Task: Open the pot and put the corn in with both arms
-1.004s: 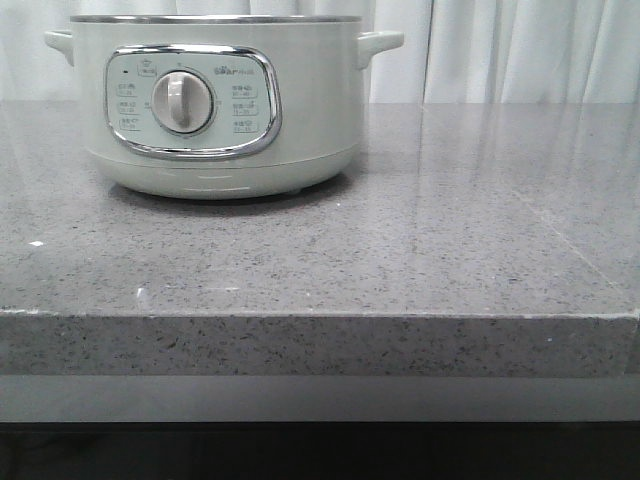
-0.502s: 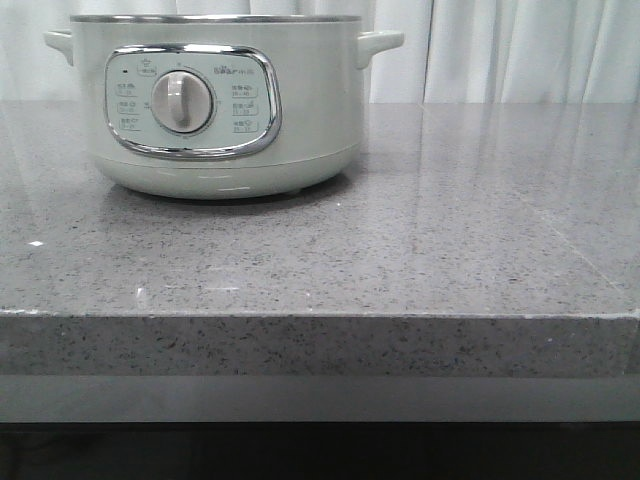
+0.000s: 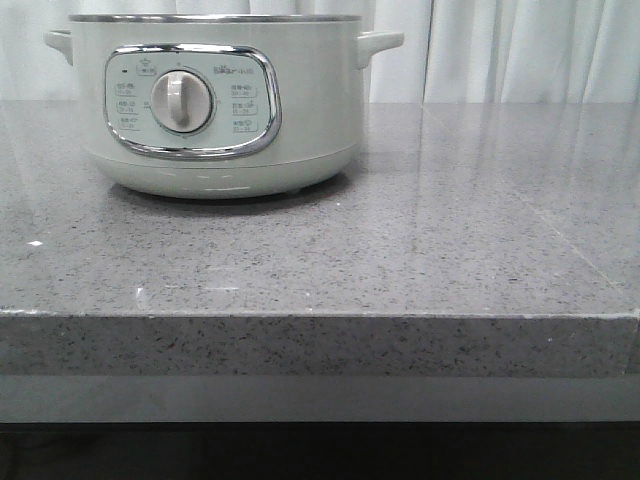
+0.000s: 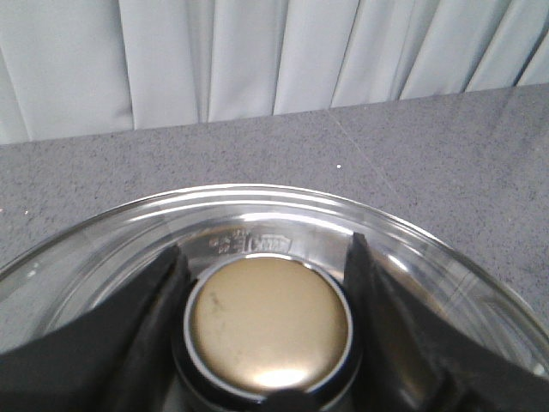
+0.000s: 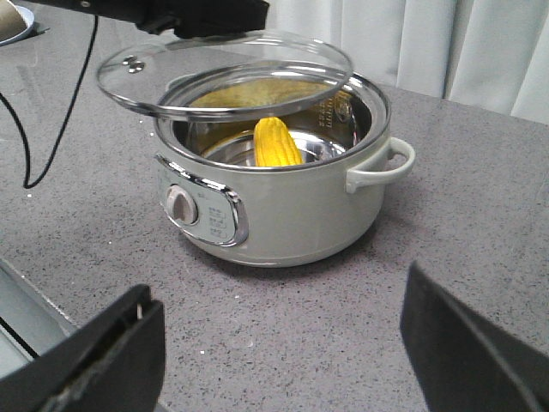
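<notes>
One corn (image 5: 276,143) inside pot (image 5: 283,202), upright-tilted, long axis steep, tip up, base hidden by wall. Left gripper (image 4: 268,330) clamped on knob (image 4: 268,324) of glass lid (image 5: 225,73), held above pot's left side. Right gripper (image 5: 283,356) spread wide, empty, near pot's front; fingertips in view.

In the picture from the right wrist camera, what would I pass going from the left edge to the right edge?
Black cable → dial → corn → pot's side handle → white curtain. The glass lid hangs over the open pot, spanning several of these.
</notes>
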Action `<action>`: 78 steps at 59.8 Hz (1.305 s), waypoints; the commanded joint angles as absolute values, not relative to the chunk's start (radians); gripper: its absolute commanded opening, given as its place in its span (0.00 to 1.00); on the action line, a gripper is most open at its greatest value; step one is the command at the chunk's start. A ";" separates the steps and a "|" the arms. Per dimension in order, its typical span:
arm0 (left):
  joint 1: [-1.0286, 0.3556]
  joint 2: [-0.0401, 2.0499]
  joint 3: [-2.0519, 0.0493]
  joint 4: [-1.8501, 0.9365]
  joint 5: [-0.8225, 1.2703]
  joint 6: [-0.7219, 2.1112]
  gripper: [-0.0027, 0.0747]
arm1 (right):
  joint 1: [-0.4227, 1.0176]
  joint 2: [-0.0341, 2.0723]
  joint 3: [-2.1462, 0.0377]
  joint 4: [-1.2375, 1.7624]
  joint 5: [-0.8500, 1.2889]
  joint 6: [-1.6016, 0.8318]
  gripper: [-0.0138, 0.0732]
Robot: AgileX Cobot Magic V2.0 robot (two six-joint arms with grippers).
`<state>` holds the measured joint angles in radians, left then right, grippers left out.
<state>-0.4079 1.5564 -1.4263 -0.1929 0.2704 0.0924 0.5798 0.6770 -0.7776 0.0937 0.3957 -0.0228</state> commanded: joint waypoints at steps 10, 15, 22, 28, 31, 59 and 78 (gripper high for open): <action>-0.424 1.553 -1.477 -0.200 0.083 0.092 0.32 | 0.583 0.673 -0.803 0.096 0.313 -0.022 0.83; -0.430 1.556 -1.477 -0.195 0.066 0.092 0.32 | 0.583 0.673 -0.803 0.096 0.313 -0.022 0.83; -0.437 1.556 -1.477 -0.195 0.037 0.092 0.32 | 0.583 0.673 -0.803 0.096 0.313 -0.022 0.83; -0.452 1.560 -1.477 -0.195 0.000 0.092 0.32 | 0.583 0.673 -0.803 0.096 0.313 -0.022 0.83; -0.460 1.562 -1.477 -0.193 -0.009 0.092 0.32 | 0.583 0.673 -0.803 0.096 0.313 -0.022 0.83; -0.464 1.617 -1.477 -0.144 0.033 0.092 0.32 | 0.583 0.673 -0.803 0.096 0.313 -0.022 0.83; -0.462 1.617 -1.477 -0.144 0.053 0.092 0.32 | 0.583 0.673 -0.803 0.096 0.313 -0.022 0.83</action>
